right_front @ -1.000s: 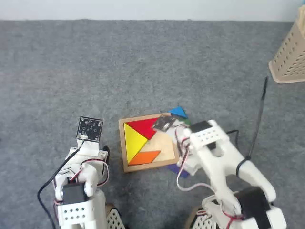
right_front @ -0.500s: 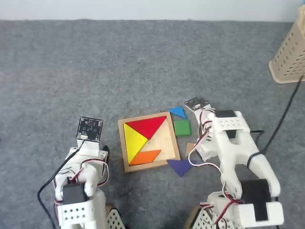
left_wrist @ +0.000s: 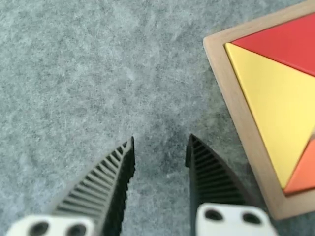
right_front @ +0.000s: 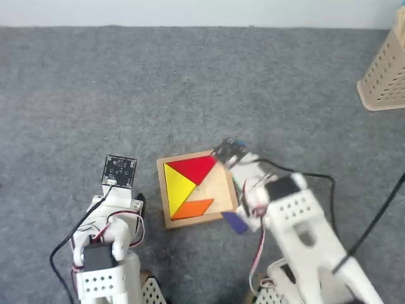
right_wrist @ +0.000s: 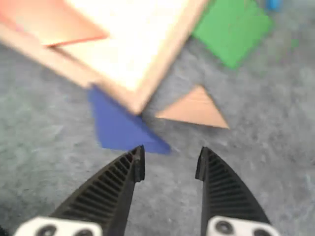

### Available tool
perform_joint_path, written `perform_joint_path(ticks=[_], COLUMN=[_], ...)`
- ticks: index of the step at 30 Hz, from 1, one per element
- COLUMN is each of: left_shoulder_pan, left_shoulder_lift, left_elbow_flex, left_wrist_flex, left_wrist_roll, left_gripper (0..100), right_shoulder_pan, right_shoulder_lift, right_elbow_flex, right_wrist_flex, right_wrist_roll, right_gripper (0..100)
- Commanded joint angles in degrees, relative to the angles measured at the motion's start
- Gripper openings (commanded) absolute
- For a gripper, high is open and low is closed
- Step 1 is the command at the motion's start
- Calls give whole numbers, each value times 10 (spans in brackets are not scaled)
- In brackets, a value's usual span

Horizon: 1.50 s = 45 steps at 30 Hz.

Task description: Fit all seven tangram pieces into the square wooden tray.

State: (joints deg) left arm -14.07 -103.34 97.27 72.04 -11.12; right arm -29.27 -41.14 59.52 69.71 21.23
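The square wooden tray [right_front: 166,196] lies mid-table and holds a red triangle [right_front: 193,168], a yellow triangle [right_front: 177,187] and an orange parallelogram [right_front: 193,208]. My right arm [right_front: 281,199] hangs over the tray's right edge. In the right wrist view my right gripper [right_wrist: 171,150] is open just above the carpet. Close in front of it lie a dark blue triangle [right_wrist: 118,130], a tan triangle [right_wrist: 194,110] and a green square [right_wrist: 231,27] beside the tray corner [right_wrist: 147,73]. My left gripper [left_wrist: 160,142] is open over bare carpet beside the tray's left rim [left_wrist: 236,98].
A beige slotted basket [right_front: 386,69] stands at the far right edge. A black cable [right_front: 310,177] trails from the right arm. The dark blue triangle [right_front: 234,221] peeks out below the tray. Grey carpet stretches open beyond the tray.
The right arm swung out to the right, uncovering the loose pieces, then came back over them at the tray's right edge. The left arm has kept still.
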Motion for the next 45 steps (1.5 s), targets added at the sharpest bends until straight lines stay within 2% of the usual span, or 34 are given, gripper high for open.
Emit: perform_joint_path(ticks=[1, 11, 20, 23, 30, 35, 38, 42, 45], left_shoulder_pan=[1, 1, 1, 1, 1, 1, 1, 1, 1], left_shoulder_lift=[-4, -4, -4, -4, -4, -4, -4, -4, -4], left_elbow_flex=[-7, -7, -7, -7, -7, -7, -7, -7, -7], left_wrist_flex=[3, 3, 3, 3, 3, 3, 3, 3, 3], left_wrist_roll=[-3, -3, -3, -3, -3, -3, -3, -3, -3], left_gripper=[168, 168, 168, 168, 168, 168, 168, 168, 168], right_shoulder_pan=[-58, -52, 112, 156, 217, 189, 124, 30, 12], right_shoulder_lift=[-44, 115, 238, 268, 298, 246, 235, 295, 366], right_elbow_flex=[9, 5, -80, -113, -178, -251, -291, -321, -342], right_wrist_flex=[5, -70, -91, -91, -75, -22, -18, -18, -36], right_wrist_roll=[23, 39, 39, 16, -5, -33, -56, -63, -94], right_gripper=[178, 180, 178, 178, 178, 177, 177, 178, 180])
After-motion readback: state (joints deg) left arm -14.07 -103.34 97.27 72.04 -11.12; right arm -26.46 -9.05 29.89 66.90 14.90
